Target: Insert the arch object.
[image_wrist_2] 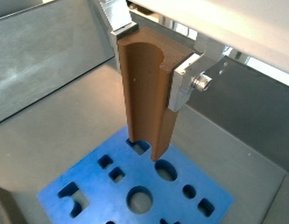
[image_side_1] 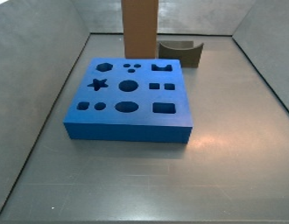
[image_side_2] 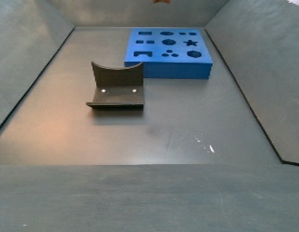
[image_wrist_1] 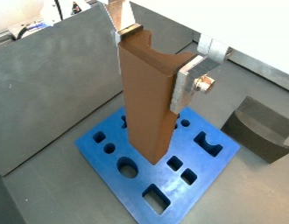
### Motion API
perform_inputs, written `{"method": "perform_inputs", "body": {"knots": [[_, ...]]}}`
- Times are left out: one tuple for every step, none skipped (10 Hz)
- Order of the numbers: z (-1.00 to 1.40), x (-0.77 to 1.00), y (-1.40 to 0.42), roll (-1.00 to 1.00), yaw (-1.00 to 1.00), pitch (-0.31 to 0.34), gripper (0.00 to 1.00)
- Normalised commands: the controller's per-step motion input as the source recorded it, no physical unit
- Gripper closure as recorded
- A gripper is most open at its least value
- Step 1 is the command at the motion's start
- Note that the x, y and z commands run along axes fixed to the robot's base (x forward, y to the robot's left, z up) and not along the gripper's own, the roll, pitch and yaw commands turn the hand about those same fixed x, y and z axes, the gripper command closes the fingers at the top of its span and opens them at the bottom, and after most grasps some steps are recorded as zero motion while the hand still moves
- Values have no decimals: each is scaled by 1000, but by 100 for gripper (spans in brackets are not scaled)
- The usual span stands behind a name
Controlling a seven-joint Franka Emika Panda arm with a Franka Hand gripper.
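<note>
The gripper [image_wrist_1: 153, 70] is hanging over the blue board [image_side_1: 126, 122], and in both wrist views its silver fingers [image_wrist_1: 186, 83] are pressing against opposite sides of a tall orange-brown post [image_wrist_1: 147, 105], pinching it upright between them. The post's lower end is reaching down to the blue board in both wrist views [image_wrist_2: 147, 105]. Whether it is touching the board or hovering just above it cannot be told. In a side view the post [image_side_1: 138, 26] is rising at the board's far edge and running out of the top of the picture. The arch object [image_side_1: 179, 50] is in the gripper. The dark fixture is sitting on the grey floor just beside the blue board, off one of its corners and apart from it, with its semicircular notch facing up. In a side view the fixture is standing on the near side of the blue board [image_side_2: 170, 71], with its flat dark plate lying at its foot. In a wrist view the same dark shape [image_wrist_1: 266, 127] is lying near the board's corner. The board's top face is showing cut-out holes, among them a star [image_side_1: 99, 85], circles, squares and an arch-shaped one [image_side_1: 162, 66].
</note>
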Motion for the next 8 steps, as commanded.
{"method": "perform_inputs", "body": {"knots": [[-677,834,580,219,0,-11,100],[-711,906,629,186,0,0,100],[-689,837,646,204,0,0,100],[-660,760,657,204,0,0,100],[-554,626,717,180,0,0,100],[-226,446,726,70,-51,3,100],[-66,97,526,0,0,0,100],[-174,89,306,63,-17,0,100]]}}
